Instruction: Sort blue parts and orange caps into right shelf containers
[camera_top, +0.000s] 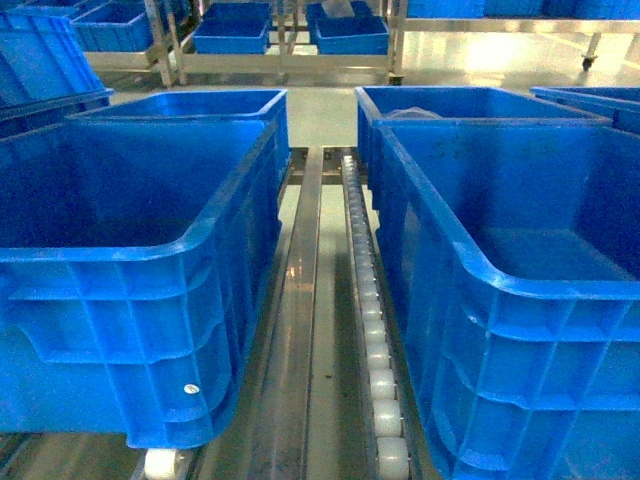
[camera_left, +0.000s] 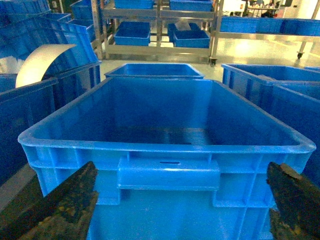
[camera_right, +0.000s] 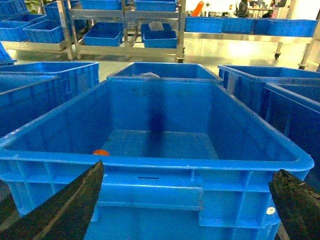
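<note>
Lower corners of each wrist view: left gripper and right gripper, fingers spread wide, holding nothing. Beyond, lower left inside the right crate, one orange cap (partly hidden by the rim). Farther back, upper frame: shelving with more crates.

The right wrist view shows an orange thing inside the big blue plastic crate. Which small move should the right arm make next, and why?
Probably lift the open right end effector above the near rim of the big blue plastic crate: it sits below the rim, empty, and the small orange cap lies on the floor inside.
</note>
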